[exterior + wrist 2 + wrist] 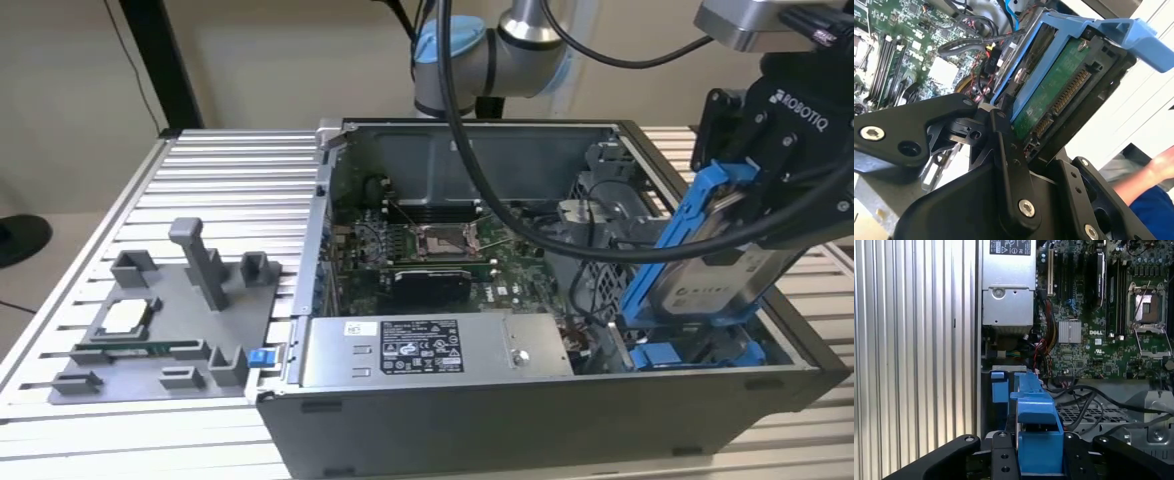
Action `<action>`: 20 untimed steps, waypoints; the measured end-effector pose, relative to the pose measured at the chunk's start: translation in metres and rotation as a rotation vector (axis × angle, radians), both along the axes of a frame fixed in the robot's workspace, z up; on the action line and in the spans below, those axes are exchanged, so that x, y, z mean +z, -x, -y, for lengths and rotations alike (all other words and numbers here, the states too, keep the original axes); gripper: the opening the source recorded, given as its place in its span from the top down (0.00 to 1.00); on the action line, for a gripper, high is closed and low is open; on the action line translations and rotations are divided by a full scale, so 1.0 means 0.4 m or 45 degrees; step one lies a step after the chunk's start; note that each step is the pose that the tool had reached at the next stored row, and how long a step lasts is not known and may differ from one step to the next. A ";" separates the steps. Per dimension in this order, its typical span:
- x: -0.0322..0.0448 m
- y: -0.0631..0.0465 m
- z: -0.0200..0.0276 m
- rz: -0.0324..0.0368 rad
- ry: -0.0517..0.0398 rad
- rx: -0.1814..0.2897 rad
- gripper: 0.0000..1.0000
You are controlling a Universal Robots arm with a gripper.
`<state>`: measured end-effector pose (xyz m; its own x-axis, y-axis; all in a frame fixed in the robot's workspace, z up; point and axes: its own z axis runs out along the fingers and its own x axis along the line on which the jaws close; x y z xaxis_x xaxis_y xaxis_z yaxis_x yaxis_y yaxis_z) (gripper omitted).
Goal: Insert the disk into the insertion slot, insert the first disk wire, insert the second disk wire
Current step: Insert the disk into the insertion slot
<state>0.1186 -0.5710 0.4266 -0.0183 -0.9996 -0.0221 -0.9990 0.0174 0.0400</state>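
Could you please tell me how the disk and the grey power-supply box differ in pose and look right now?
The disk stands steeply tilted, clamped in the gripper over the insertion slot; the power-supply box lies flat, seated in the case. The disk wears a bright blue carrier frame; the power-supply box is bare grey metal. Both carry a printed label.
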 end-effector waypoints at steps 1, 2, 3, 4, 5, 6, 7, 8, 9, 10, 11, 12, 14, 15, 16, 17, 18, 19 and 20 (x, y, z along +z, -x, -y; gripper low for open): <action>-0.004 0.000 0.000 -0.0007 0.000 0.000 1.00; -0.008 0.000 0.000 -0.0010 0.000 0.000 1.00; -0.011 0.000 0.000 -0.0010 -0.002 0.000 1.00; -0.013 0.000 0.000 -0.0011 -0.003 0.000 1.00; -0.015 0.000 0.000 -0.0011 -0.005 0.000 1.00; -0.016 -0.001 0.000 -0.0011 -0.007 0.000 1.00; -0.017 -0.001 0.000 -0.0011 -0.008 0.000 1.00; -0.019 -0.002 0.001 -0.0011 -0.008 0.000 1.00; -0.020 -0.002 0.003 -0.0011 -0.009 0.000 1.00; -0.021 -0.003 0.005 -0.0011 -0.009 0.000 1.00; -0.023 -0.003 0.007 -0.0011 -0.009 0.000 1.00; -0.025 -0.004 0.008 -0.0011 -0.010 0.000 1.00; -0.031 -0.007 0.009 -0.0011 -0.010 0.000 1.00; -0.034 -0.009 0.009 -0.0011 -0.011 0.000 1.00; -0.036 -0.010 0.009 -0.0010 -0.011 0.000 1.00; -0.040 -0.011 0.009 -0.0012 -0.011 0.000 1.00; -0.043 -0.011 0.009 -0.0013 -0.010 0.000 1.00; -0.046 -0.011 0.009 -0.0014 -0.009 0.000 1.00; -0.051 -0.011 0.009 -0.0020 -0.009 0.000 1.00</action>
<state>0.1229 -0.5745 0.4064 -0.0187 -0.9994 -0.0294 -0.9990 0.0175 0.0416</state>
